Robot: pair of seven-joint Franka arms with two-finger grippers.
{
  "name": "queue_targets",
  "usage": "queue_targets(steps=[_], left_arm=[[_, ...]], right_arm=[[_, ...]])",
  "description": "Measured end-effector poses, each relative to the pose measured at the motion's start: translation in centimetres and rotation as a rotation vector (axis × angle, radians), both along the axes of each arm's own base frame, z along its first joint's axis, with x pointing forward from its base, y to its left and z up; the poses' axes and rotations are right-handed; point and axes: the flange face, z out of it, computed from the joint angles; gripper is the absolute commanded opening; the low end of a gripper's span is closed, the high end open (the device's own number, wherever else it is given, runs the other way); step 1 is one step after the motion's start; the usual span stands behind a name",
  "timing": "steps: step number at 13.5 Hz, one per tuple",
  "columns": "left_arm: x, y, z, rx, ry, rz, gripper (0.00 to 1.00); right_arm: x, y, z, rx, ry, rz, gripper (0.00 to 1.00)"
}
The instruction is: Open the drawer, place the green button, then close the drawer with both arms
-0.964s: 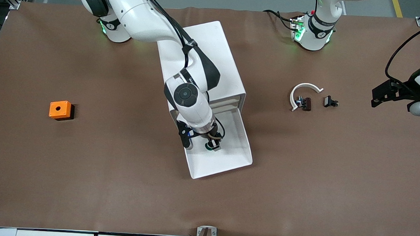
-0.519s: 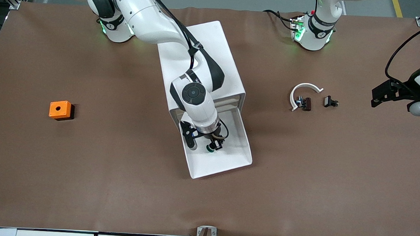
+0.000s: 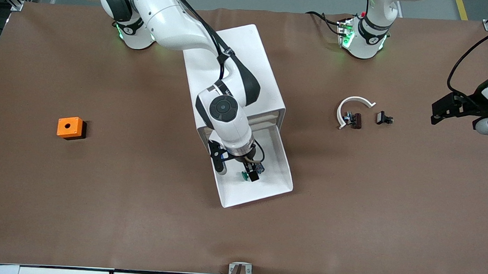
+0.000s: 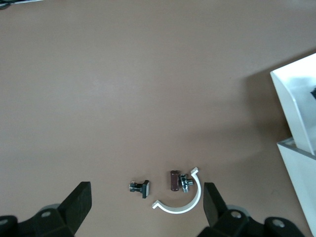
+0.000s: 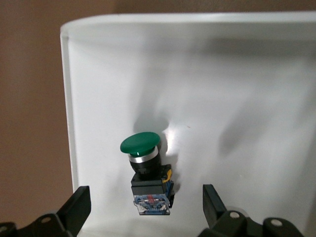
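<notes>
The orange cube (image 3: 69, 127) sits alone toward the right arm's end of the table, well apart from the work.

At mid-table the white cabinet (image 3: 231, 69) has its top drawer (image 3: 266, 188) pulled out toward the front camera. The right gripper (image 3: 237, 169) hangs over the drawer with its fingers spread wide and the button between them. The button (image 5: 146, 173) lies on its side on the drawer floor, green cap toward the drawer's side wall, clear of both fingers.

The button appears small, light and rigid. Its smooth round cap would likely slip, so the squared black body is the better place to grip it. It may roll or slide when the drawer moves.

The drawer looks like thin, light plastic, best pushed squarely on its front wall. The right gripper stands in the way of closing.

Toward the left arm's end lie a white curved clip (image 3: 352, 107) and two small dark parts (image 3: 370, 119). The left gripper (image 4: 148, 212) waits above them, released and empty.
</notes>
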Motion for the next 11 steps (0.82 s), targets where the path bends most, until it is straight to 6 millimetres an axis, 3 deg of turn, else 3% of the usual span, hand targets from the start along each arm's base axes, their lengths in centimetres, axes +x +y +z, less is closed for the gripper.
queue_targets(steps=[3,7,11], left_arm=[[0.3,-0.4,-0.8,-0.039,0.019,-0.005,1.00],[2.5,-1.6,-3.6,-0.082,0.008,-0.011,1.00],[6.2,-3.1,-8.5,-0.164,-0.027,0.022,1.00]], right_arm=[[1.4,-2.1,5.2,0.023,0.047,0.005,1.00],[2.9,-7.6,12.7,0.024,0.088,0.168,1.00],[2.7,-13.2,16.5,-0.032,0.149,0.460,1.00]])
